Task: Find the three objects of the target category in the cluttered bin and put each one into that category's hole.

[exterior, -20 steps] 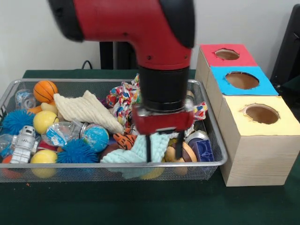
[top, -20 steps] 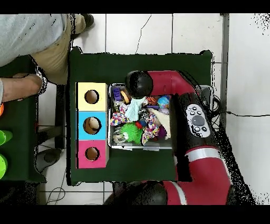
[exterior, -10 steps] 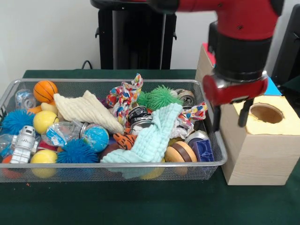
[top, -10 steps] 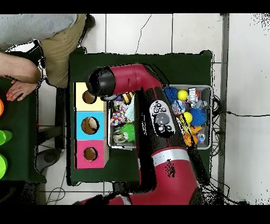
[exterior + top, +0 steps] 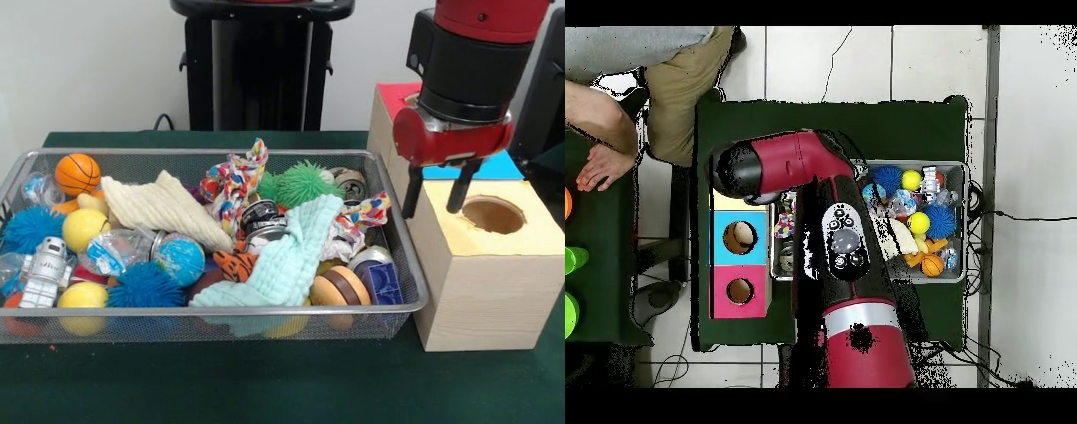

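Observation:
My gripper [image 5: 431, 210] hangs open and empty just above the yellow top of the pale wood box [image 5: 481, 296], at its left edge, a little left of the round hole [image 5: 493, 215]. The wire mesh bin [image 5: 212, 310] lies to the left. One printed rag [image 5: 234, 181] sticks up in the bin's back middle. A second printed rag [image 5: 371, 212] lies by the right rim. I see no third one. In the overhead view the arm [image 5: 840, 235] hides the gripper and the yellow box.
A mint-green cloth [image 5: 291, 256] and a cream cloth [image 5: 163, 208] lie over balls, spiky toys and tins in the bin. The blue-topped hole [image 5: 740, 237] and red-topped hole [image 5: 740, 291] adjoin the yellow box. A person [image 5: 635, 60] sits beyond the table, one hand [image 5: 605, 165] on a side table.
The arm swung out of the bin, where the fingers were down at the mint-green cloth, over to the yellow box and rose slightly. The gripper stays empty.

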You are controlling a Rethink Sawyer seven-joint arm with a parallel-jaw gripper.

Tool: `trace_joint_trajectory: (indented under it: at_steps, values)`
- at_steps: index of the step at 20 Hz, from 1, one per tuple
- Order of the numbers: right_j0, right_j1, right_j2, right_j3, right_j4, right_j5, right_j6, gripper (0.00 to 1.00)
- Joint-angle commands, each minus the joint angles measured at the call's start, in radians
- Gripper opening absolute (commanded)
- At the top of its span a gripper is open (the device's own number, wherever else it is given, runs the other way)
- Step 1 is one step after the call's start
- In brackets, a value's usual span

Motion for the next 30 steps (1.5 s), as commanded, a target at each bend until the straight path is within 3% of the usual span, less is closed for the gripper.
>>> trace_joint_trajectory:
  at_steps: [1,6,13,18,26,30]
  values:
    - [0.014,0.039,-0.116,0.115,-0.047,0.006,0.21,1.0]
    - [0.024,0.036,-0.138,0.126,-0.022,0.012,0.195,1.0]
    - [0.025,0.02,-0.145,0.2,0.013,0.036,0.169,1.0]
    - [0.001,0.054,-0.123,0.251,0.058,0.005,0.174,1.0]
    - [-0.026,0.095,-0.105,0.321,0.074,-0.122,0.172,1.0]
    - [-0.037,0.148,-0.1,0.305,0.067,-0.199,0.169,1.0]
